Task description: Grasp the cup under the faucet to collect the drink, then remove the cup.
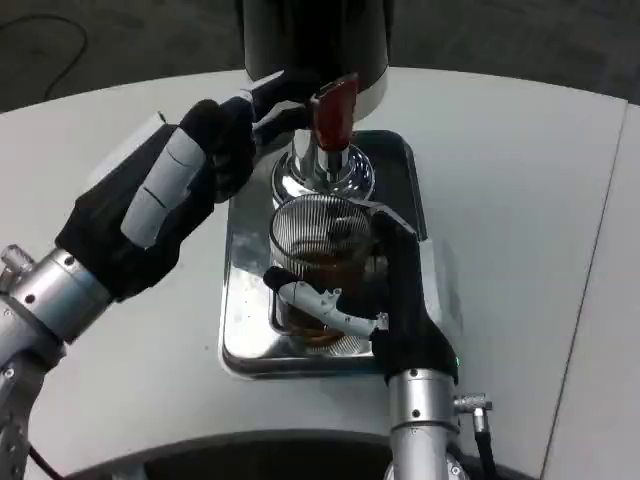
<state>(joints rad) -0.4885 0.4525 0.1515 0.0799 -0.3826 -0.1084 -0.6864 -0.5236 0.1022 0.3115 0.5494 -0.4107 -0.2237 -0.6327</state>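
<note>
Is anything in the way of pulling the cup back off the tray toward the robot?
Nothing visible blocks it. The right robot hand grips the glass cup below the faucet; only the tray's low front rim lies toward the robot.

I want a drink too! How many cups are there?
1. A ribbed glass cup with brown drink in it stands on the metal drip tray below the faucet, held by the right hand. Another could be hidden behind the hands.
</note>
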